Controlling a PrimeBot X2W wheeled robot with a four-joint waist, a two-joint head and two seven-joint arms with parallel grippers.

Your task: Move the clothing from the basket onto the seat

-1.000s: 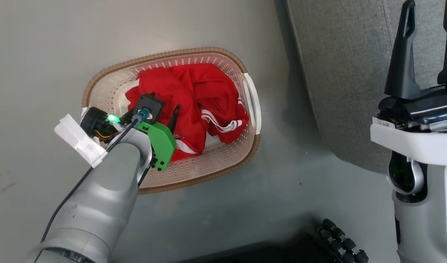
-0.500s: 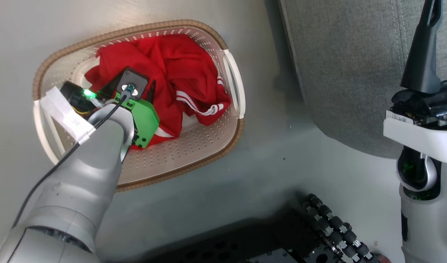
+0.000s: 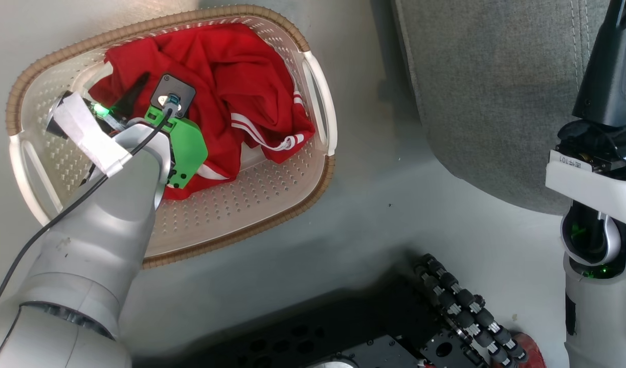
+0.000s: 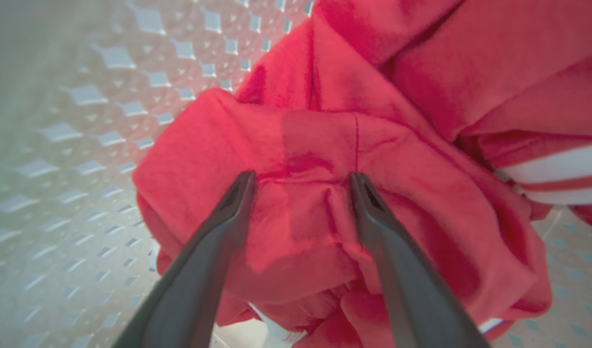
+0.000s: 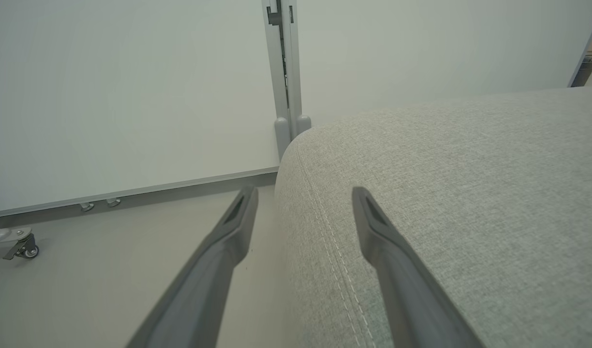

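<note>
The clothing [image 3: 231,76] is a crumpled bright red heap with white stripes, lying in the cream perforated basket [image 3: 251,204] with a brown rim, at the upper left of the head view. My left gripper [image 4: 302,181] is open, down inside the basket. Its two fingertips rest on a raised fold of the clothing [image 4: 315,145], which lies between them. In the head view one dark finger [image 3: 134,92] shows beside the green wrist mount. My right gripper [image 5: 304,193] is open and holds nothing, hovering over the rounded corner of the grey seat [image 5: 446,193], far from the basket.
The seat [image 3: 487,92] stands right of the basket with a strip of grey floor [image 3: 374,194] between them. My black base and roller wheel [image 3: 461,306] sit at the bottom. Beyond the seat corner are a white wall panel, a grey post [image 5: 286,72] and a caster [image 5: 20,246].
The head camera has shifted, so the basket sits further up and left. My left arm has reached deeper into the basket onto the clothing. Both grippers stay open.
</note>
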